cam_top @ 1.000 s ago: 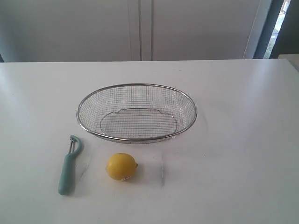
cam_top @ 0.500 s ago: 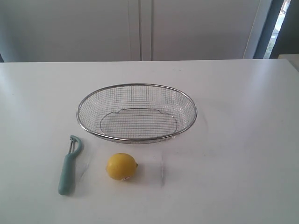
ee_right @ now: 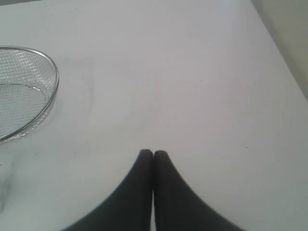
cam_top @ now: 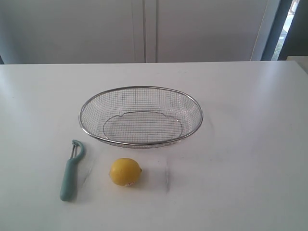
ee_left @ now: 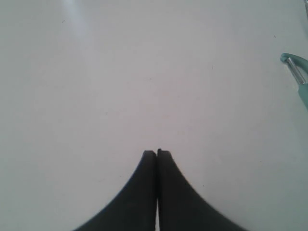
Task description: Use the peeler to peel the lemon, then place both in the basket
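On the white table [cam_top: 250, 144], the wire-mesh basket [cam_top: 139, 143] stands near the middle, its thin oval rim level and the tabletop showing through its mesh. The lemon [cam_top: 125, 171] rests on the table on the near side of the basket, close to the rim but not touching it, with a small white-and-red sticker [cam_top: 129, 183] low on its near face. To the lemon's left, and apart from it, lies the peeler [cam_top: 71, 171], flat on the table; its pale teal handle points toward the near edge and its looped head points toward the basket's left end. Both lie outside the basket. In the left wrist view the left gripper [ee_left: 157, 153] has its two black fingers pressed together with nothing between them, over bare table, and the peeler's head shows at the edge of that picture. The right gripper [ee_right: 153, 154] is likewise closed on nothing, over bare table, with part of the basket's rim off to one side.
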